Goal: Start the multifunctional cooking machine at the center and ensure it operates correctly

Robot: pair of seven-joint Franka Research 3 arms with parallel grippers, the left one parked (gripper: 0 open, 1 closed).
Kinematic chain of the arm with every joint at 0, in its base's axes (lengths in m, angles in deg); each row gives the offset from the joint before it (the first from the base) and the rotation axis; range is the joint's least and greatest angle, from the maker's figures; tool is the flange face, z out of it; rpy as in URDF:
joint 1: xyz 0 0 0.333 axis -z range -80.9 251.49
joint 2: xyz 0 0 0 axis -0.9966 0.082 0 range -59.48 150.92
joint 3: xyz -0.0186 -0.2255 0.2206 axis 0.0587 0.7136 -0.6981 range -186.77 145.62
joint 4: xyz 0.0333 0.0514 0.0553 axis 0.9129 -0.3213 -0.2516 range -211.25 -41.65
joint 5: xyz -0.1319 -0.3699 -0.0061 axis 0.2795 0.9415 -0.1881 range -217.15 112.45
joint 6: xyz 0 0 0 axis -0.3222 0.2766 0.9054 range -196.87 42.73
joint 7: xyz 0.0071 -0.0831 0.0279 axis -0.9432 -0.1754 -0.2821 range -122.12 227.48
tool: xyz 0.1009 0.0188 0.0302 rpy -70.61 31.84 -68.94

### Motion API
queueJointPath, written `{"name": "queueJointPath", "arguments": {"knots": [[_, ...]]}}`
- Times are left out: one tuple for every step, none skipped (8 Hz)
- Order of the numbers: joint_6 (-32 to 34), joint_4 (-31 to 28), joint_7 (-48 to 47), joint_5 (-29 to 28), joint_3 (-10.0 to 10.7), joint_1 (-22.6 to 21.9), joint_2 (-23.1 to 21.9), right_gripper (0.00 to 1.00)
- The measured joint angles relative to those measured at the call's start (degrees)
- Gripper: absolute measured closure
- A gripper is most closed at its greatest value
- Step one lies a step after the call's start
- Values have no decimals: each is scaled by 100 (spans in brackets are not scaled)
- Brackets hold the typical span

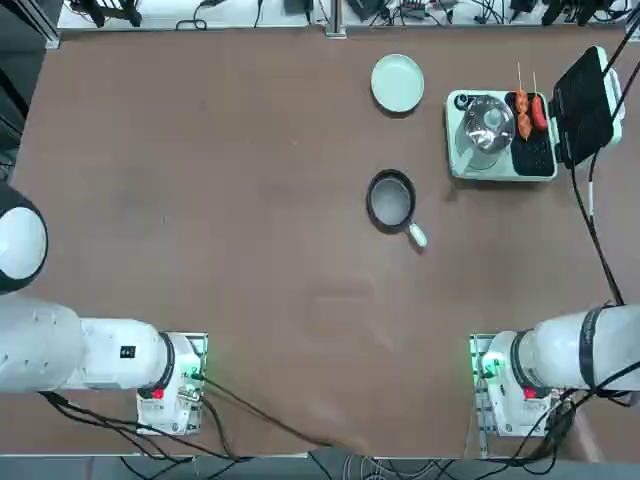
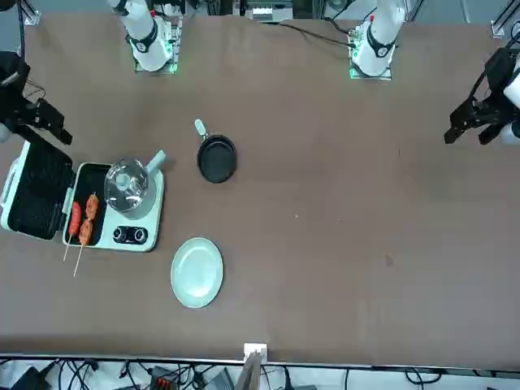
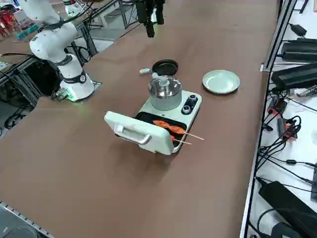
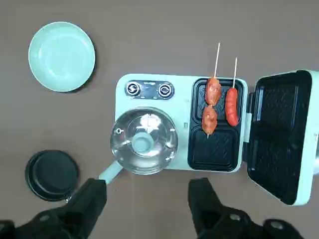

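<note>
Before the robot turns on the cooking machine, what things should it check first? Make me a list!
1. Right end effector open and empty: ok, its fingers are spread above the cooker.
2. Two knobs on the multifunctional cooking machine uncovered: ok.
3. Grill lid position: open, laid back beside the grill plate.
4. Food in place: ok, sausage skewers lie on the grill plate.
5. Steel pot seated on the base: ok.
6. Frying pan and plate out of the way: ok, both stand apart from the cooker.
</note>
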Motion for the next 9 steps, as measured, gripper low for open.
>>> {"name": "queueJointPath", "arguments": {"knots": [[170, 18, 0, 0, -3, 0, 18, 0], [363, 34, 0, -3, -12, -1, 100, 0], [361, 32, -1, -16, -12, 1, 306, 0], [327, 33, -16, -84, -12, 2, 602, 0], [139, 78, -37, -186, -15, 1, 975, 0], [-160, 275, -51, -242, -17, 1, 1429, 0], [-519, 563, -190, -263, -22, -3, 1907, 0], [-917, 795, -628, -274, -49, -38, 2311, 0], [-1281, 943, -1298, -275, -76, -165, 2626, 0]]}}
